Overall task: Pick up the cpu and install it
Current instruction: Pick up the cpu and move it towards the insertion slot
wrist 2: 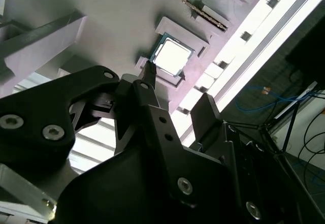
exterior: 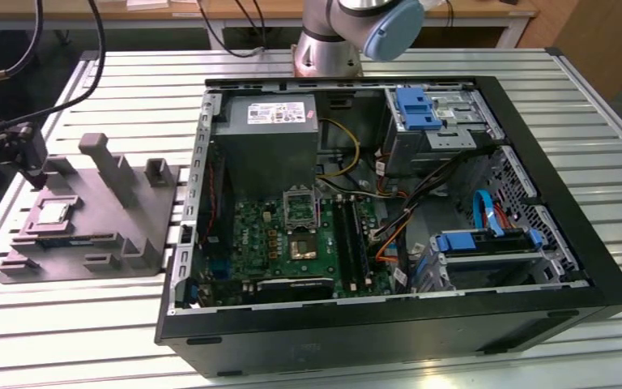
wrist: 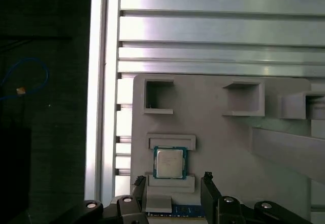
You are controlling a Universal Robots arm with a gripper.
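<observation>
Small square cpu (wrist: 169, 163), silvery top, darker rim, in grey tray (wrist: 228, 148), hand (wrist: 172, 179) spread apart nearby

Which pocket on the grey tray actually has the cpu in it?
The pocket closest to the gripper: the cpu lies flat there between two ledges, near the edge of the tray. The square pockets farther off are empty.

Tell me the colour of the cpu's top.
Silvery-grey cpu top, darker rim; clearest in the first wrist view.
</observation>
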